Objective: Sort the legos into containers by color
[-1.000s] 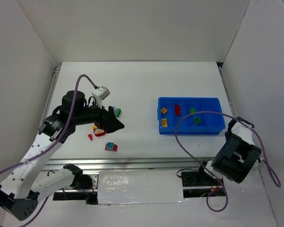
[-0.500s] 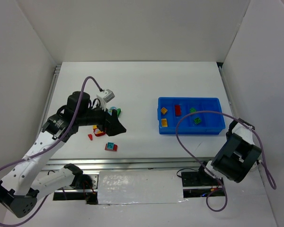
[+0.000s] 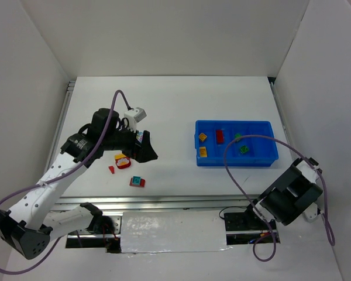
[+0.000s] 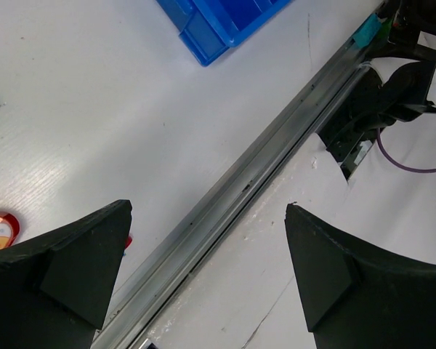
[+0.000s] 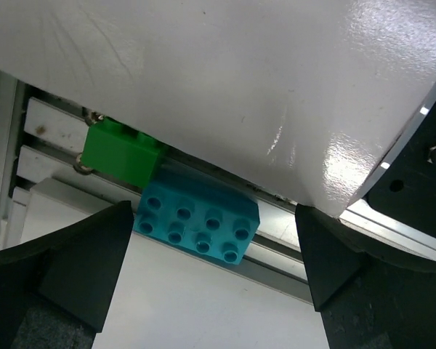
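- Top external: at least three legos [image 3: 123, 161] loose at left of surface [image 3: 175, 105]; five sorted in tray [image 3: 237, 163], with yellow, red and green in separate compartments.
- Right wrist: teal lego [image 5: 196, 218] touching green lego [image 5: 120, 149], by rail [image 5: 43, 138].
- Left gripper [image 3: 145, 151] raised high near loose legos, spread wide, empty.
- Right gripper [image 3: 289, 199] off surface at near right, wide open, empty.
- Likely step: reaching for next lego.
- Next: shift right gripper over one lego, straddle, close.

White panel walls [image 3: 164, 35] enclose a white table [image 3: 175, 105] edged by aluminium rails [image 3: 164, 202].
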`<state>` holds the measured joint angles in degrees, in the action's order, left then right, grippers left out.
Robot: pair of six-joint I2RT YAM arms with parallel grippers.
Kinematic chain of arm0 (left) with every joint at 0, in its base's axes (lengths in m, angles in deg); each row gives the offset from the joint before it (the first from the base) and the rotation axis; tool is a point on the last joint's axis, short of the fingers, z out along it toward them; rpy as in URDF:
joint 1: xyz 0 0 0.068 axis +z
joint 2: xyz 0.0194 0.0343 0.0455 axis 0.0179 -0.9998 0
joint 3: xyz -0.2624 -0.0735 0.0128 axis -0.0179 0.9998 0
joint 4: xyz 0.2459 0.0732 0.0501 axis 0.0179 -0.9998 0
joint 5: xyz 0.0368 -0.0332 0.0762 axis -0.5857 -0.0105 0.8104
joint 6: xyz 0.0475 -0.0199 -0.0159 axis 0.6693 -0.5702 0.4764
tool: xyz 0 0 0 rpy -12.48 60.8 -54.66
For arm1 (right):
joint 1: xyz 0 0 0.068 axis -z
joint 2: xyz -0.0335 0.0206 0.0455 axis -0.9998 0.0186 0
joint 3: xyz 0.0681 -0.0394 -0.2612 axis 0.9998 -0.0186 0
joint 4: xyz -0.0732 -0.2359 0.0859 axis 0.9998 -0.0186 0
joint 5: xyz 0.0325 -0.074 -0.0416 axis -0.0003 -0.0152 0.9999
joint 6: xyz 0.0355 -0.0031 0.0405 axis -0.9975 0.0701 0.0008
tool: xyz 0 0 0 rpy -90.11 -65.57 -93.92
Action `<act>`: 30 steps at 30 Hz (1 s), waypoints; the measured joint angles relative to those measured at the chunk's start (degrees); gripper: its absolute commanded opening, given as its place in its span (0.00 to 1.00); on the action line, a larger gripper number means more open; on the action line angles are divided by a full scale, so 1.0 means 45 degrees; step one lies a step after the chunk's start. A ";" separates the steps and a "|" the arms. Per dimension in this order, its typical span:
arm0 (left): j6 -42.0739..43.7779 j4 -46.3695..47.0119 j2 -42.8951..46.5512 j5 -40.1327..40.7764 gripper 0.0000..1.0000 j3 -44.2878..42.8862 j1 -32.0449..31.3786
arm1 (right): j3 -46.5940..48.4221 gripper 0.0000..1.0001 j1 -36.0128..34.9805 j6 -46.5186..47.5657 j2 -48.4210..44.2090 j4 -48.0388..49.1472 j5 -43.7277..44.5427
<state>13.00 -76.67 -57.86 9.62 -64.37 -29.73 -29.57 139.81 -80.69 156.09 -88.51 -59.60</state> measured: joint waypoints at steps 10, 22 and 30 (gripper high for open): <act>0.0029 -0.0112 -0.0277 0.0573 1.00 -0.0510 0.0000 | 0.0738 1.00 0.1710 0.1685 0.1938 0.0646 -0.1593; 0.0078 -0.0223 -0.0447 0.0933 1.00 -0.0957 0.0000 | 0.2647 0.88 0.1690 0.2715 0.3988 -0.0505 -0.0913; 0.0131 -0.0306 -0.0369 0.1098 0.99 -0.1025 0.0000 | 0.2433 0.88 0.1472 0.2871 0.3857 -0.0277 -0.0724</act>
<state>13.59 -78.05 -59.53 14.56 -68.98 -29.73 -18.61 146.43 -67.77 173.44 -89.76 -62.86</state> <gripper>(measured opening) 0.994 0.864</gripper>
